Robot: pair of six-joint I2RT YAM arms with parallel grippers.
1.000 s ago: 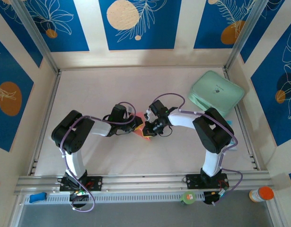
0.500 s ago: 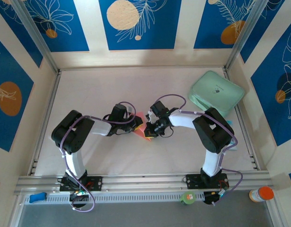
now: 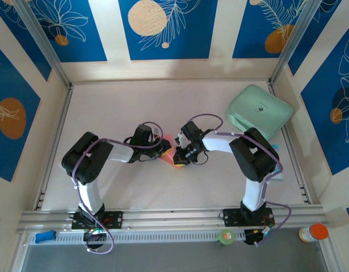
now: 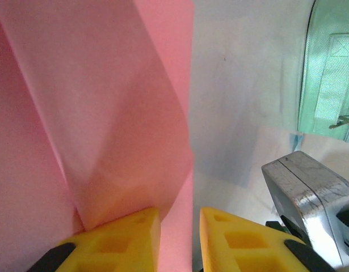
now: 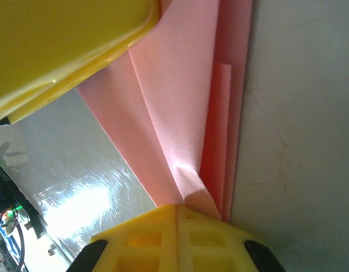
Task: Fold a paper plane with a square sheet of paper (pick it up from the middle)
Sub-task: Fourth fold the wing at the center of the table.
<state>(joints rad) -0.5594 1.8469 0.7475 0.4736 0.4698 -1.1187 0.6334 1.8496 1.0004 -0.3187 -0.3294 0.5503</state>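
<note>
Item: folded salmon-pink paper [image 3: 167,148], creased, mid-counter [image 3: 134,107], between both arms.
Left claw [image 4: 180,241]: yellow fingers [image 4: 120,238] slightly apart, straddling the paper's [image 4: 106,113] lower edge.
Right claw [image 5: 177,229]: fingers pressed together, pinching the layered paper [image 5: 180,130] at its fold.
Mint-green pad [image 3: 259,111]: far right corner, well apart.

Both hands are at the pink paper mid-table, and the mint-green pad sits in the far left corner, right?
Not quite. The mint-green pad sits in the far right corner, as the top external view shows. The rest holds: the left hand and right hand meet at the pink paper mid-table.
</note>
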